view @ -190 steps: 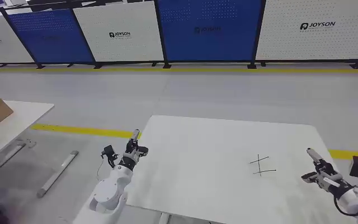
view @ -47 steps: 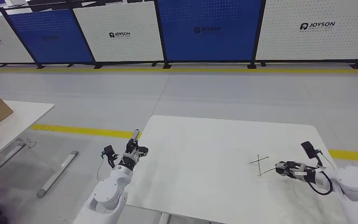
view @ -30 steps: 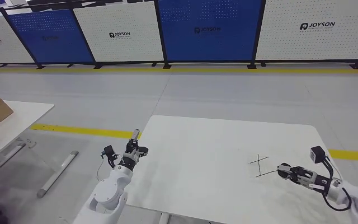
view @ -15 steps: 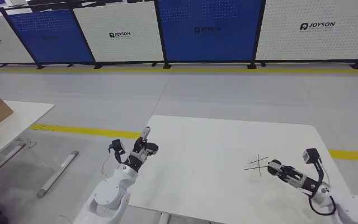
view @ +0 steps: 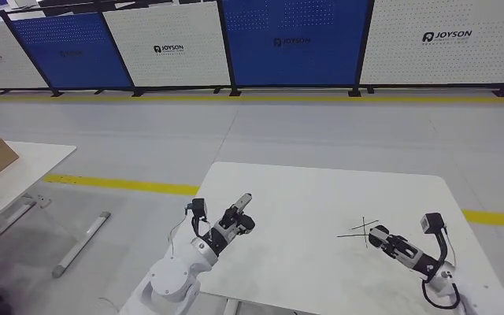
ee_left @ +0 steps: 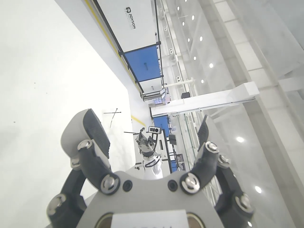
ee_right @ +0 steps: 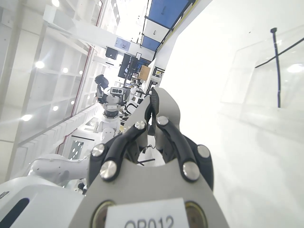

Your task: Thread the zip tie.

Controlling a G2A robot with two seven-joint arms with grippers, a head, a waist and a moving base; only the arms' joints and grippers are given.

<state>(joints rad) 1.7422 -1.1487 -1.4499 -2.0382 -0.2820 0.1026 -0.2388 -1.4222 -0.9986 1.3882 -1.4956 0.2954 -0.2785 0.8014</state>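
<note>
White left arm (view: 172,276) and right arm (view: 431,269) carry black cables. Left gripper (ee_left: 149,129) and right gripper (ee_right: 153,100): grey plates, black links, silver screws, ribbed black pads, white labels.

Left pincer (ee_left: 147,122) is seen with jaws spread wide, above the white surface (ee_left: 47,72). Two crossed zip ties (ee_left: 113,116) are laid far off on it. Just beside them the right pincer (ee_left: 141,135) is seen, a zip tie (ee_left: 130,132) sticking out from its tip.

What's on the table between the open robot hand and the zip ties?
Nothing; top view shows bare table between left gripper and zip ties.
</note>
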